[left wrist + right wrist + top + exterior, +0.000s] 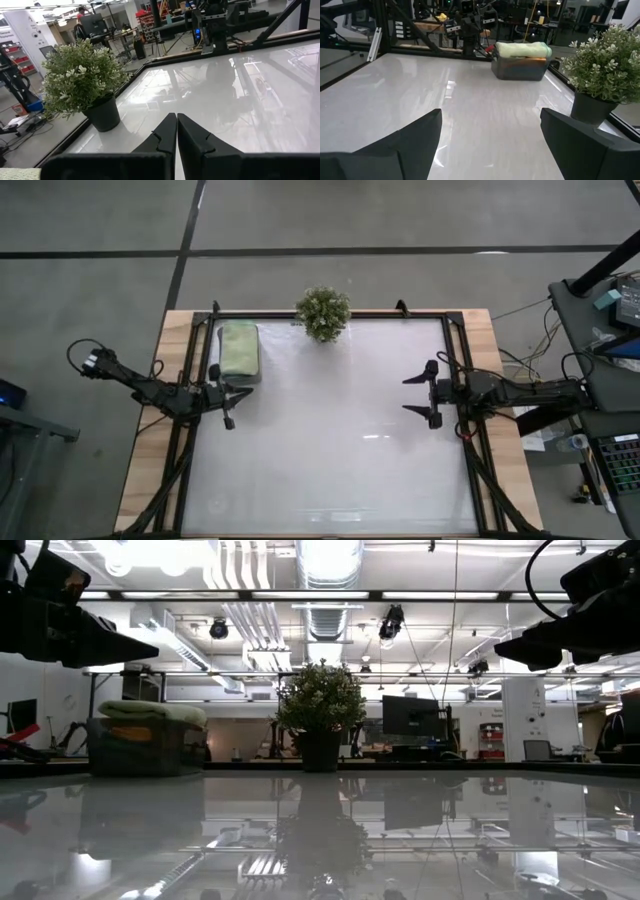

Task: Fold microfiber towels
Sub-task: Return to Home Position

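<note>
The microfiber towels lie folded in a stack in the dark grey tray (258, 352) at the table's far left. A pale sage-green towel (239, 348) is on top. It also shows in the right wrist view (522, 49), with an orange towel (520, 60) under it. The teal-blue towels are hidden. My left gripper (243, 391) is shut and empty, just near of the tray, and shows in its wrist view (176, 122). My right gripper (412, 395) is open and empty above the table's right side, and shows in its wrist view (491, 115).
A small bushy green plant (323, 312) in a dark pot stands at the middle of the table's far edge. A black frame rail (330, 315) runs round the white tabletop. Bare white tabletop lies between the two grippers and toward the near edge.
</note>
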